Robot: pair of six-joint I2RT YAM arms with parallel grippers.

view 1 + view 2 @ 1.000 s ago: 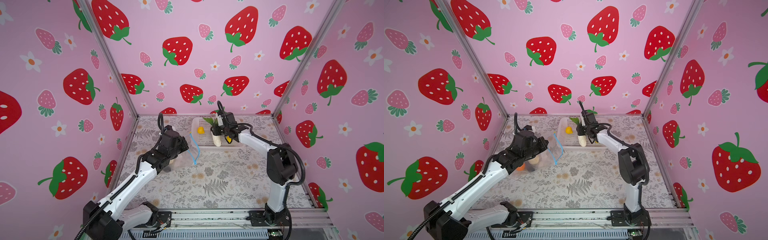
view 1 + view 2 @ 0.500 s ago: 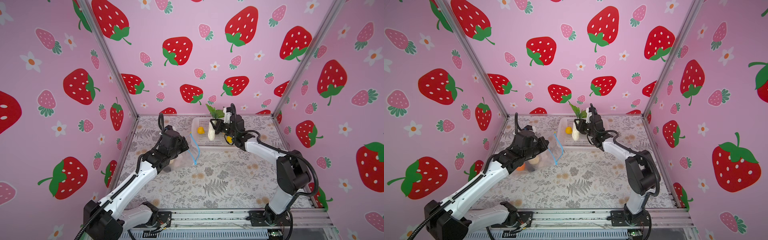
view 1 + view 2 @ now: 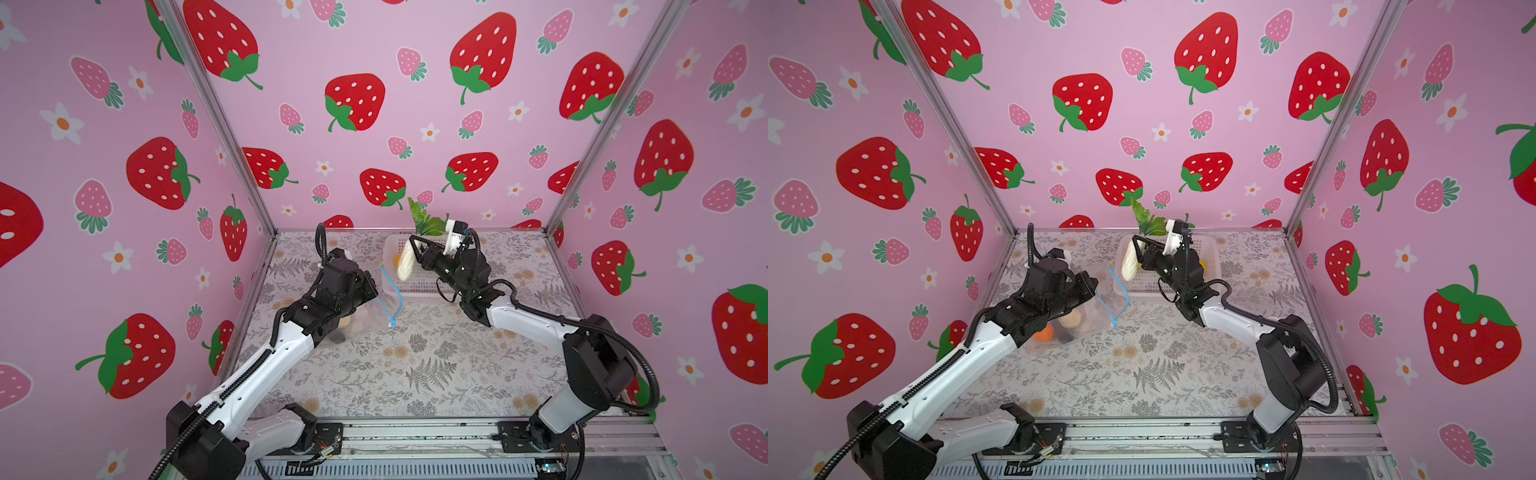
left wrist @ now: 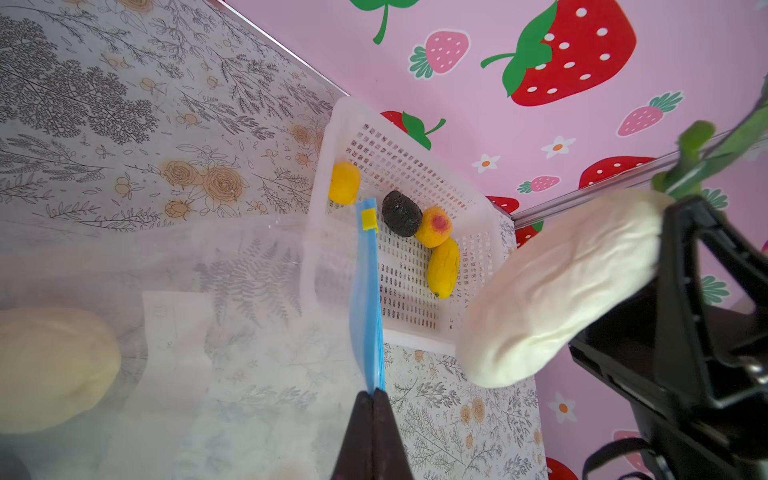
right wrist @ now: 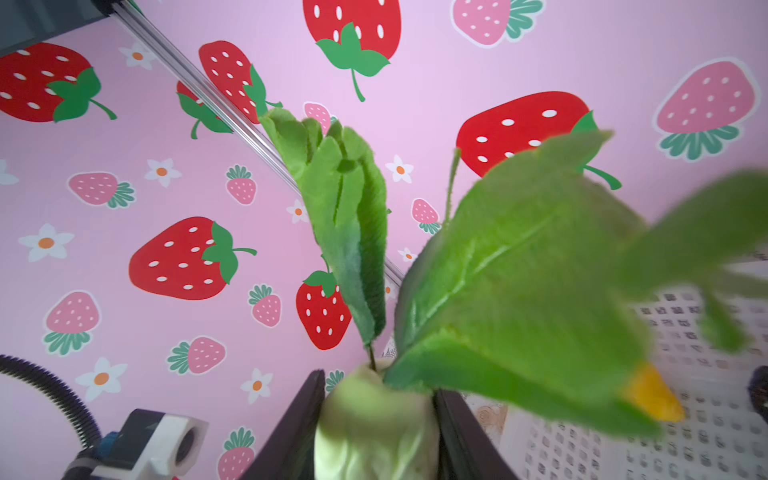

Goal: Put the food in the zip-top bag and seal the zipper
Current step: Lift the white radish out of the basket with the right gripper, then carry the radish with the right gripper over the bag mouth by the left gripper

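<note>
Pink strawberry walls box me in, and a fern-print mat covers the floor. On its left, my left claw is pinched shut on the zipper, holding up the bag with some food inside. Just right sits the basket, four pieces in it. My right claw grips a leafy white radish above the basket's left end.

White perforated basket, floral tabletop
</note>
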